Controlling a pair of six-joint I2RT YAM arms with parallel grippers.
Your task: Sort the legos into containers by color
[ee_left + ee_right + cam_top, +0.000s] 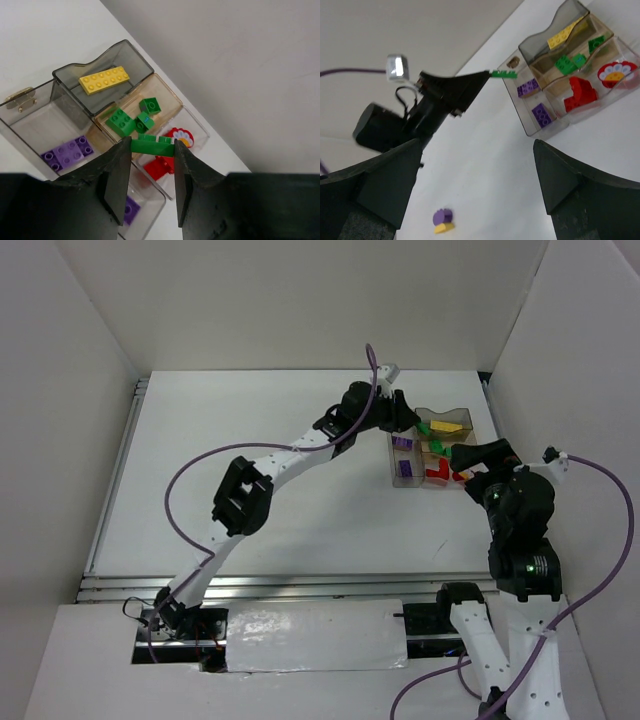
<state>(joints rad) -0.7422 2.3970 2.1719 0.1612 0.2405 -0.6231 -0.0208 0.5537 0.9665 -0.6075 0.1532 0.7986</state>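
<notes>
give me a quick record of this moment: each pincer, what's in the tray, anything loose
left pincer: shut on a flat green lego, close to the tray
right pincer: open, empty
tray contents: yellow brick alone in one compartment; green bricks in the next; purple bricks in another; red brick next to a flower piece
loose: purple-and-yellow piece on the table

Bright, even light is cast from overhead; only faint, soft shadows are seen on the table (300, 490) left of the containers (392, 468). Glare is caught on the glossy sheet (310, 635) well below the containers. In the right wrist view, the fingers (580, 185) of the right gripper (477, 145), below the containers, are rendered blurred.
</notes>
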